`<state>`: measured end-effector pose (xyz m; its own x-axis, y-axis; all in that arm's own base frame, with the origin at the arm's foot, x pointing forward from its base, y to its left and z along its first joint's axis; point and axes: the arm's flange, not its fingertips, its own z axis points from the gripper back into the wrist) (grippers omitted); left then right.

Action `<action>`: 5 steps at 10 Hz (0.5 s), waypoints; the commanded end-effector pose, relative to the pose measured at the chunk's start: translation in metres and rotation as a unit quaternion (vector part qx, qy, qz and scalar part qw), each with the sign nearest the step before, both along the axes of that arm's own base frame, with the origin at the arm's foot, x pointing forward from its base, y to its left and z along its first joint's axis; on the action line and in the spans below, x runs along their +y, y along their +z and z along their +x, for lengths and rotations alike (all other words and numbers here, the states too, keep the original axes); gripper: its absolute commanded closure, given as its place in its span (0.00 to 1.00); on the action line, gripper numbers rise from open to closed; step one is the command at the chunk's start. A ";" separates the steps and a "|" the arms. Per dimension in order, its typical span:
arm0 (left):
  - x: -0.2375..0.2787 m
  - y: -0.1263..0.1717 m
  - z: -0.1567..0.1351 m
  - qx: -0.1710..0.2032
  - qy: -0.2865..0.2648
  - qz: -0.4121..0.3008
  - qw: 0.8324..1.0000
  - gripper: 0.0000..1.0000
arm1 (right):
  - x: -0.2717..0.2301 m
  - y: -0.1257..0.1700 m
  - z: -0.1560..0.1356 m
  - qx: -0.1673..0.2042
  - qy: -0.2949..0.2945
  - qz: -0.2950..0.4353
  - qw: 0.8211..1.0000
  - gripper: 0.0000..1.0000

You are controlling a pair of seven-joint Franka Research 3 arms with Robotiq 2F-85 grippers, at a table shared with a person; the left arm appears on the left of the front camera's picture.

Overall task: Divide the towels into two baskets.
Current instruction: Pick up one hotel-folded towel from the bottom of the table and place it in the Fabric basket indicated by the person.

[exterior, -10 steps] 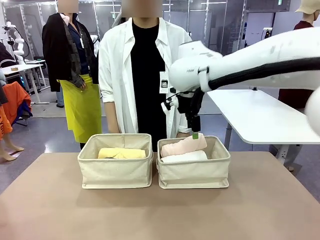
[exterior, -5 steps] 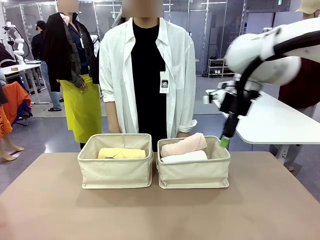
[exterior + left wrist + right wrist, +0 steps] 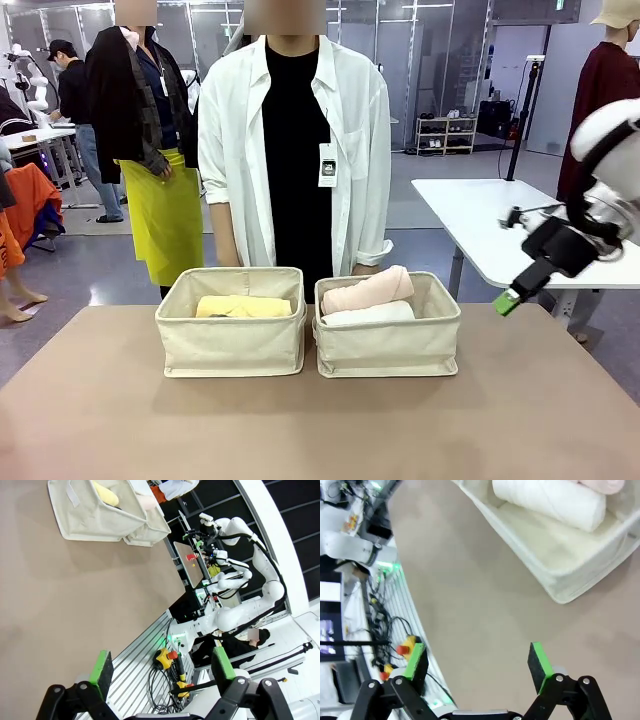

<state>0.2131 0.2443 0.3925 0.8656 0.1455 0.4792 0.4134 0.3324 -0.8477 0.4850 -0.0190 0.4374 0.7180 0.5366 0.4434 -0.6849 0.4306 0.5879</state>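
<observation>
Plainly, in the front view the sorting looks finished: the left basket (image 3: 230,335) holds the pale yellow towel (image 3: 243,306), and the right basket (image 3: 388,338) holds the pale pink towel (image 3: 367,290) lying aslant over the white towel (image 3: 368,314). A dark grey towel cannot be made out here; it may lie hidden low in the left basket. The two bins stand just beside each other at the far middle of the brown table (image 3: 320,425), in front of a person in a white coat, probably placed there so either arm can reach them. The right gripper (image 3: 508,301) hangs off to the right above the table edge, well apart from the baskets; from this side its opening is hard to read.

The left wrist view shows the left gripper (image 3: 160,667) with jaws apart and empty, over bare table; the baskets sit far off, yellow towel visible, with lab benches and cabling beyond.

The right wrist view shows the right gripper's jaws wide apart, holding nothing, above bare table beside the right basket's corner, the white roll inside.
</observation>
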 end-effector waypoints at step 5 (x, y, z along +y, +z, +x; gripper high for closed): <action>-0.002 0.003 -0.004 0.001 0.002 -0.003 1.000 0.00 | -0.192 -0.069 -0.093 0.133 -0.121 0.275 0.944 0.00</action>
